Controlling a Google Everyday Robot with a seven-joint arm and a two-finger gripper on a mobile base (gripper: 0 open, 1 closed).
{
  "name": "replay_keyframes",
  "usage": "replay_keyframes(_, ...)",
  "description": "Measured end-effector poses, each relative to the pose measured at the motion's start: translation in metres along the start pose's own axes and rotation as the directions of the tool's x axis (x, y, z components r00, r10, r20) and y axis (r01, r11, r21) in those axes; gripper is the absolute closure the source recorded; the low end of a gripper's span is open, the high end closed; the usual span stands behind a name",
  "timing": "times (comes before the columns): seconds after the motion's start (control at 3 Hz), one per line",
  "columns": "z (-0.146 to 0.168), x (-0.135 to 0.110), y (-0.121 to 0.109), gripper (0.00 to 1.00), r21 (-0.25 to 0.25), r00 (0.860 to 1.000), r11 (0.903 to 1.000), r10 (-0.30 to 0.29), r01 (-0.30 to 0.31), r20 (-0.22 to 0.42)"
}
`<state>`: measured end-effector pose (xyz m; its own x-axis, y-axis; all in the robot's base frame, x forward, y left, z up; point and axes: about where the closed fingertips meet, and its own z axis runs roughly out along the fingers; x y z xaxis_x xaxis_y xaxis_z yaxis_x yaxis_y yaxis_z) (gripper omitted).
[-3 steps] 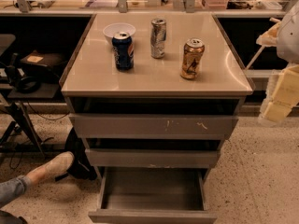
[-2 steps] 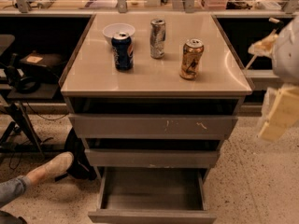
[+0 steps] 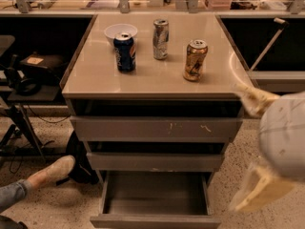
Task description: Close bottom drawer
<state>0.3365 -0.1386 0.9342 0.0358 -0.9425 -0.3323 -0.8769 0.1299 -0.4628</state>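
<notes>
Bottom drawer (image 3: 155, 197) pulled open at near centre, blurred gripper (image 3: 264, 147) raised to its right, not touching, grip open

Bottom drawer (image 3: 155, 199): I see it pulled out.
Gripper (image 3: 269, 147): I see it right of the cabinet (image 3: 157, 80), apart.

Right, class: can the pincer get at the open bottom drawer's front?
Probably yes. The pincer hangs open right of the cabinet, and nothing stands between it and the bottom drawer, whose front juts out near the floor.
</notes>
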Motion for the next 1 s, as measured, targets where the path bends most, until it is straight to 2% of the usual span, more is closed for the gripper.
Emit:
replay_keyframes(0.33, 0.052, -0.044, 0.040, 0.00, 0.016, 0.994, 0.9978, -0.066, 0.065, 0.086)
replay_keyframes(0.67, 0.144, -0.068, 0.094, 0.00, -0.097, 0.977, 0.9953, 0.016, 0.005, 0.211)
replay_keyframes(1.0, 0.238, -0.079, 0.180, 0.00, -0.312, 0.962, 0.9493, 0.122, -0.041, 0.245)
